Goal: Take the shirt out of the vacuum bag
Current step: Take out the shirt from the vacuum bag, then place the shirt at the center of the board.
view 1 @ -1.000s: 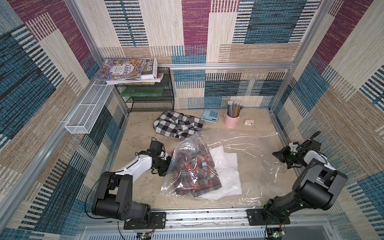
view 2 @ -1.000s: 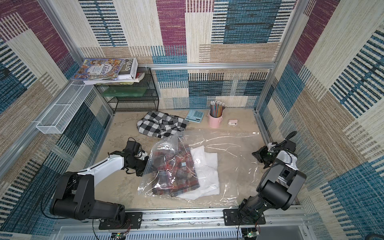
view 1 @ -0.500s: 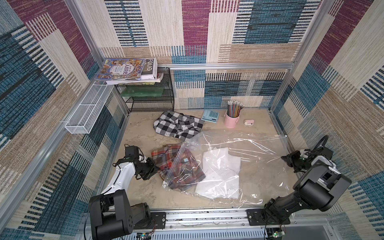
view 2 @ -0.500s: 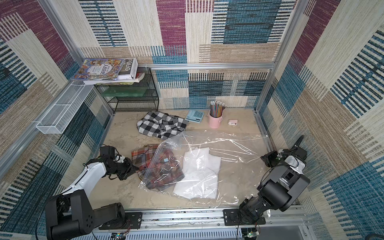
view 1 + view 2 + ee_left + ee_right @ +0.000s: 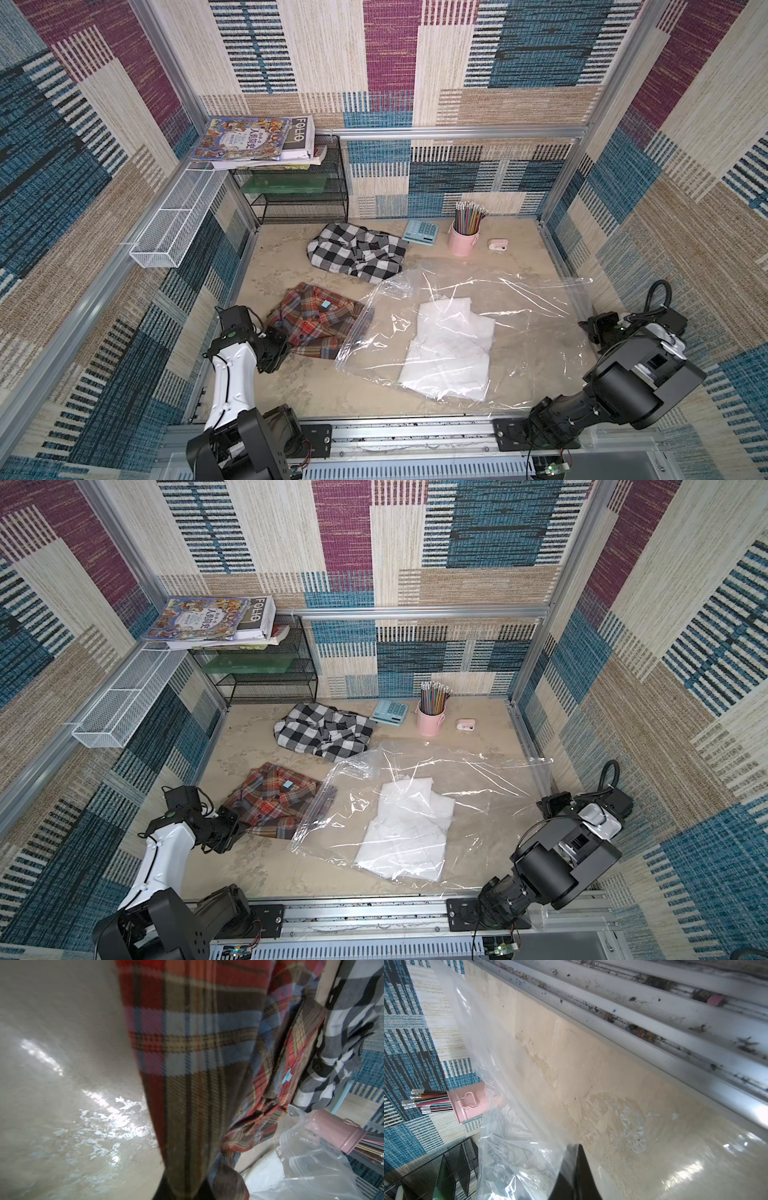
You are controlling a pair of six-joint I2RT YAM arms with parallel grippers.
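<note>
- The big clear, shiny plastic vacuum bag [image 5: 519, 307] lies spread out on the tan table [image 5: 299, 386]. It fills the middle and right of both top views. It is thin and crinkly, with bright lines of light on it.
- A folded white cloth [image 5: 449, 353] lies inside the bag.
- The red plaid shirt [image 5: 316, 324] lies on the table just left of the bag. Nearly all of it is out. The bag's left edge covers a little of the shirt's right side.
- The left gripper [image 5: 284, 347] is squeezed tight on the shirt's lower left corner. In the left wrist view the shirt runs down between the black fingers [image 5: 161, 1192].
- The right gripper [image 5: 592, 328] is squeezed tight on the bag's right edge, close to the right wall. In the right wrist view the plastic lies over its black fingers [image 5: 585, 1178].
- The bag's upper right corner comes up to the right wall. Its lower edge is near the metal rail [image 5: 415, 430] at the bottom.
- Bare table shows at the lower left.
- Along the top of the table are a soft black-and-white check shirt [image 5: 357, 253], a flat blue calculator [image 5: 420, 231] and a round pink cup of pencils [image 5: 463, 243].
- A black wire rack [image 5: 299, 199] stands at the upper left.
</note>
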